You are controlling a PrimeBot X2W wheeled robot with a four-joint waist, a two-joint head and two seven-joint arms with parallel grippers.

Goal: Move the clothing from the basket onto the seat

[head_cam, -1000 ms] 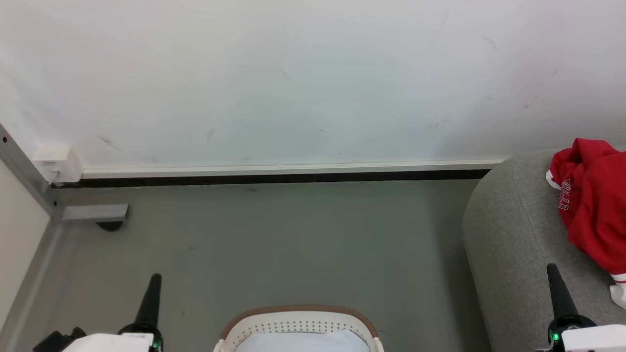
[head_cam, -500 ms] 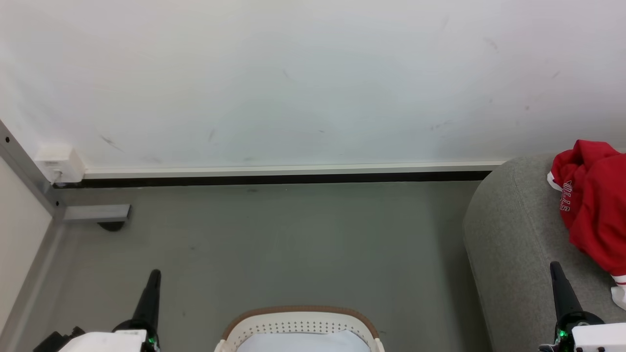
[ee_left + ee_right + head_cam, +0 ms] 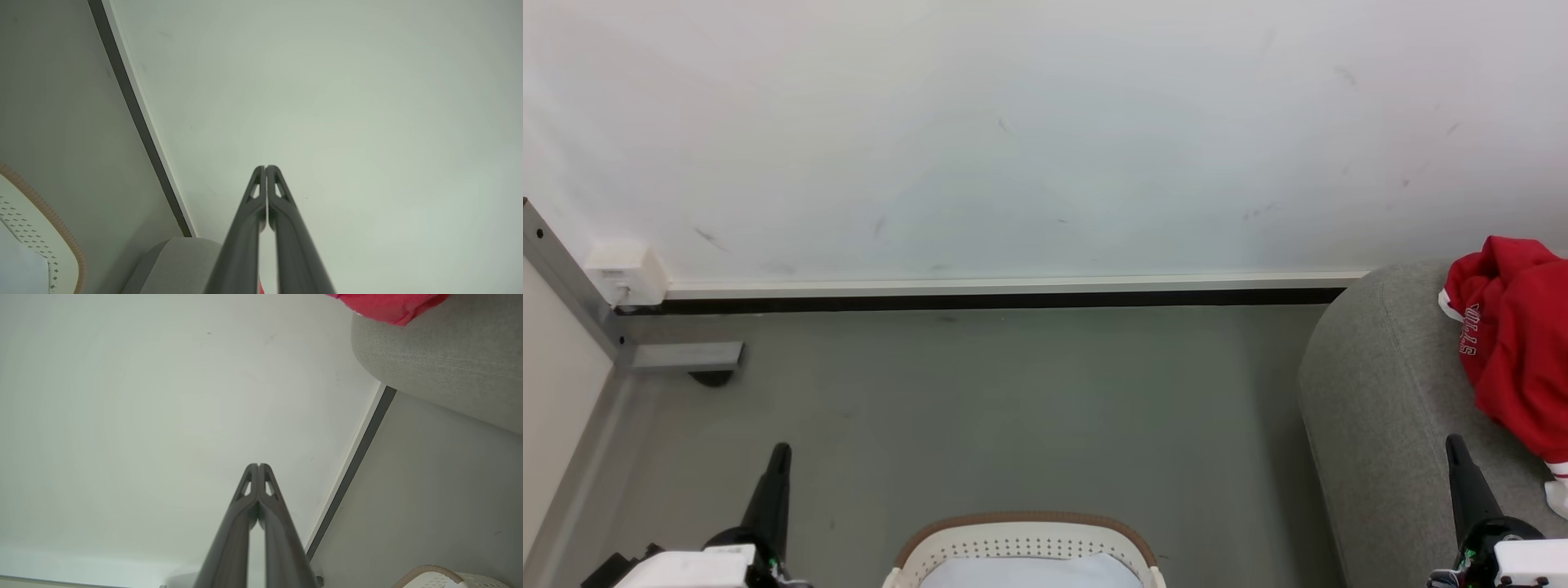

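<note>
The robot's left hand (image 3: 780, 451) points up from the lower left of the head view, its two long dark fingers pressed together and holding nothing; seen from the left wrist, the tips meet flush against a pale wall (image 3: 1029, 139). The right hand (image 3: 1454, 443) rises at the lower right, its fingers likewise pressed together and empty, the tip in front of the grey seat (image 3: 1380, 392). Between the two hands, at the bottom edge of the head view, stands the white perforated basket (image 3: 1021, 520) with its brown rim band. Something pale lies inside it, though too little shows to tell what. The basket sits on a grey floor (image 3: 1013, 408) that runs back to a dark baseboard strip (image 3: 980, 300) under a white ledge at the foot of the wall. To the robot's right, the seat's rounded, padded corner comes in from the edge. The red clothing (image 3: 1515, 343) lies bunched on top of the seat, white-outlined lettering on one fold and white trim at its lower end, well apart from the basket. A grey metal frame (image 3: 572, 286) runs along the far left, with a small white box (image 3: 623, 273) fixed beside it.
</note>
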